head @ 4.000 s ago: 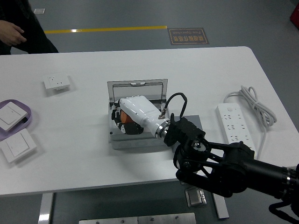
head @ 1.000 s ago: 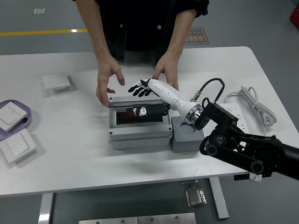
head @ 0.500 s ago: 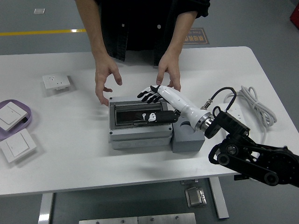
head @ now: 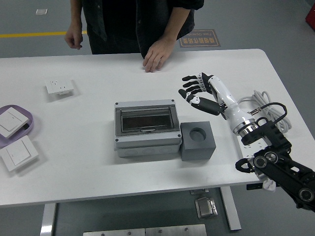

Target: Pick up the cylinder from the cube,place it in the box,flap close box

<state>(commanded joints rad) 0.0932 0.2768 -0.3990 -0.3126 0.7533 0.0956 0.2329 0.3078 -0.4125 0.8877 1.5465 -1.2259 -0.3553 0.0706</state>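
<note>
The cylinder itself is not visible anywhere on the bench (head: 147,182); the round socket in the top of the grey cube (head: 197,141) is empty, so it has evidently been taken from there. The box (head: 145,129) sits touching the cube's left side, and its transparent flap lies flat over the opening. Through the tinted flap only a dark interior shows, so whether the cylinder rests inside cannot be confirmed, though that seems the likeliest place. Judged this way, all three steps look done, and nothing obvious remains beyond clearing the arm away.

The right hand (head: 199,92) hangs in the air above and to the right of the cube, well apart from the box, its fingers (head: 189,78) spread loosely and holding nothing. The left arm does not appear.

At the far side a person stands with one hand (head: 156,58) resting on the bench and the other hand (head: 75,38) hanging beyond the edge. Further out, a power strip (head: 247,129) with its cable lies to the right. To the left are a wall socket (head: 59,87), a purple tray (head: 28,118) holding one switch plate (head: 11,122), and another switch plate (head: 18,153) just in front of it.
</note>
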